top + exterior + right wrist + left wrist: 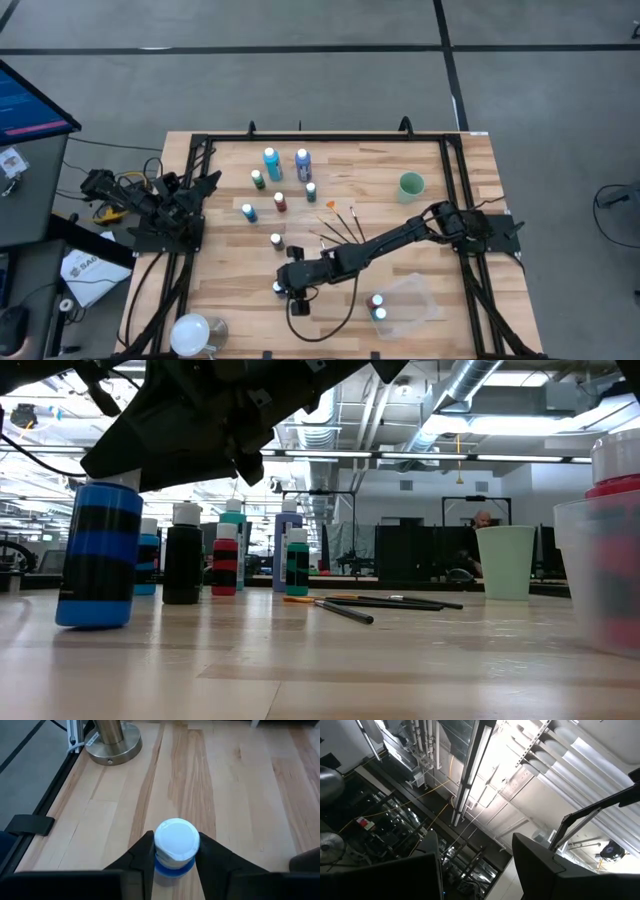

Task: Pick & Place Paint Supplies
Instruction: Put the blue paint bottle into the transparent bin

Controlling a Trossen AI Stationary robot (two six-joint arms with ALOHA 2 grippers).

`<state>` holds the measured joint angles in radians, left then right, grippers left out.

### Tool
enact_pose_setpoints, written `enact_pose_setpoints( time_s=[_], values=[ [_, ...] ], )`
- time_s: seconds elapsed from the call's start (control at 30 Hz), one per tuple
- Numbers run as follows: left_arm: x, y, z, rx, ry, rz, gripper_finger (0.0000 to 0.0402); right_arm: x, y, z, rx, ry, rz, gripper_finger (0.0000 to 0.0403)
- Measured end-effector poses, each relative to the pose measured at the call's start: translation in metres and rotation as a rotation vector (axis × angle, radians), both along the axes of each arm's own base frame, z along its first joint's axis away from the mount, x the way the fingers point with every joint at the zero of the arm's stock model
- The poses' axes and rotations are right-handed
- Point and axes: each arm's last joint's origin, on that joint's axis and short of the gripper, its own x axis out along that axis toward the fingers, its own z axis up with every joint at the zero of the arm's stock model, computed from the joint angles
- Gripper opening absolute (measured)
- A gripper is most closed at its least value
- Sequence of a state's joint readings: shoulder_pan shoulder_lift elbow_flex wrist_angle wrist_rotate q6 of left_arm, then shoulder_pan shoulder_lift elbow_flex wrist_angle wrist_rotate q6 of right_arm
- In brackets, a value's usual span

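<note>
Right gripper (175, 855) hung low over the wooden surface (420, 225), its two dark fingers (141, 857) flanking a small upright paint bottle with a white cap and blue body (176, 845), pressed to both sides and seemingly closing on it. That bottle stood directly between the jaws, long axis vertical, at the surface's near-left part, well apart from the clear plastic tub (415, 300). Left gripper (165, 205) waited folded at the left edge, jaws open, much farther off.

ten paint bottles (272, 158) are counted, one between the fingers (142, 854); five paintbrushes (340, 228), one cup (411, 185), one tub (410, 300).
</note>
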<state>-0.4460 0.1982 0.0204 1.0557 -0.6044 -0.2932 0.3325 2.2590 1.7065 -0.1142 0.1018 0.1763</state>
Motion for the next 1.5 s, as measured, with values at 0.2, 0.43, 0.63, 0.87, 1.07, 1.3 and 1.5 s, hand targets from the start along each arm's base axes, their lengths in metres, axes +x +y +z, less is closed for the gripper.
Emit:
enact_pose_setpoints(
  time_s=[0.2,0.43,0.63,0.87,1.07,1.3,1.5],
  values=[
    [0.000,0.000,0.000,0.000,0.000,0.000,0.0132,-0.010,-0.003,0.031,-0.004,-0.019,0.009,0.0104],
    [0.000,0.000,0.000,-0.002,-0.001,-0.002,0.0132,-0.037,-0.008,0.100,-0.020,-0.091,0.028,0.0104],
    [0.000,0.000,0.000,-0.002,-0.001,-0.001,0.0132,-0.081,-0.001,0.159,-0.041,-0.134,0.035,0.0104],
    [0.000,0.000,0.000,-0.003,-0.001,-0.002,0.0132,-0.144,0.019,0.200,-0.074,-0.112,-0.054,0.0104],
    [0.000,0.000,0.000,-0.003,-0.002,-0.002,0.0132,-0.186,0.048,0.199,-0.050,-0.026,-0.171,0.0104],
    [0.000,0.000,0.000,-0.003,-0.002,-0.002,0.0132,-0.236,0.091,0.179,0.029,0.033,-0.319,0.0104],
    [0.000,0.000,0.000,-0.003,-0.001,-0.002,0.0132,-0.273,0.109,0.158,0.105,0.044,-0.447,0.0104]
  ],
)
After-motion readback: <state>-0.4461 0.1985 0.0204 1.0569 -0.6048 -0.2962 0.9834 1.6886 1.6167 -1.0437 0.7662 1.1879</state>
